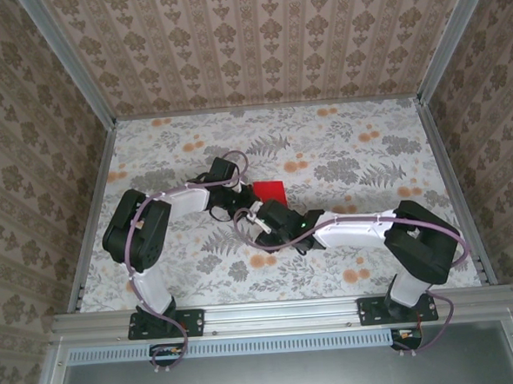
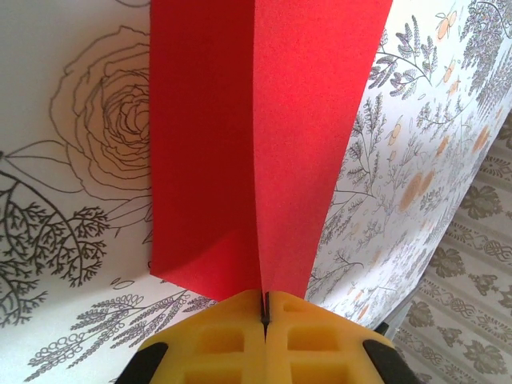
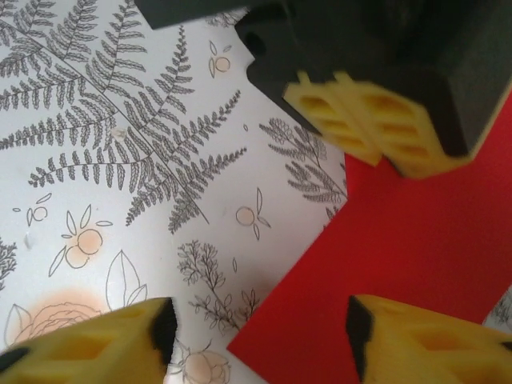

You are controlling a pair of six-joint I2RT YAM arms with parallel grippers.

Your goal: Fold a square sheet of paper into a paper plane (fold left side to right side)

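Square sheet of paper (image 2: 208, 160): one edge pinched in the closed left gripper (image 2: 265, 308), flap raised mid-fold; right gripper (image 3: 258, 324) parted, empty, straddling a corner; creasing and later folds apparently outstanding.

paper (image 2: 304, 144): looking matt, finely grained, thin
left fingers (image 2: 220, 340): showing matt yellow moulded plastic
table cover (image 1: 341, 152): lying smooth, printed, low-sheen
frame (image 1: 281, 310): showing brushed bare metal

Bright, even light, faint shadows; the near fingers (image 3: 88, 344) seem slightly blurred.
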